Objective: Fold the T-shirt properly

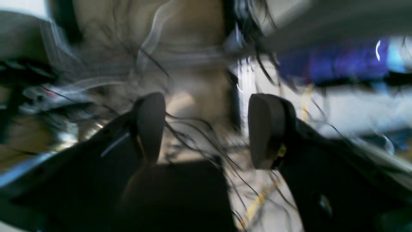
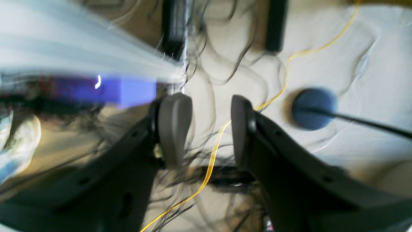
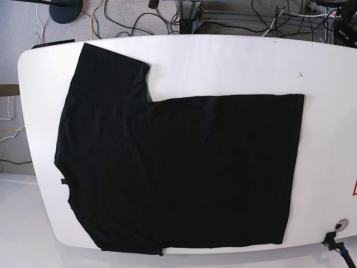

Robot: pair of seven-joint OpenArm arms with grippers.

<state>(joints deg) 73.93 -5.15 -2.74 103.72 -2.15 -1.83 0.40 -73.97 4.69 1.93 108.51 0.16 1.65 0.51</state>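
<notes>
Large black short-sleeved cloth T-shirt (image 3: 178, 173) flat on white tabletop (image 3: 223, 61), my left fingers (image 1: 149, 127) partly open, my right fingers (image 2: 175, 127) parted, both empty

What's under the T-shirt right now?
The T-shirt lies flat, plain black side up, on the white table, which shows around its edges. Whatever is beneath the cloth, including its other face, is covered and cannot be seen.

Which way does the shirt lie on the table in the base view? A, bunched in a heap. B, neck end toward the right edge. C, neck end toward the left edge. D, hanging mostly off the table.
C: the shirt lies flat, sleeve and neck end left, straight hem right.
</notes>
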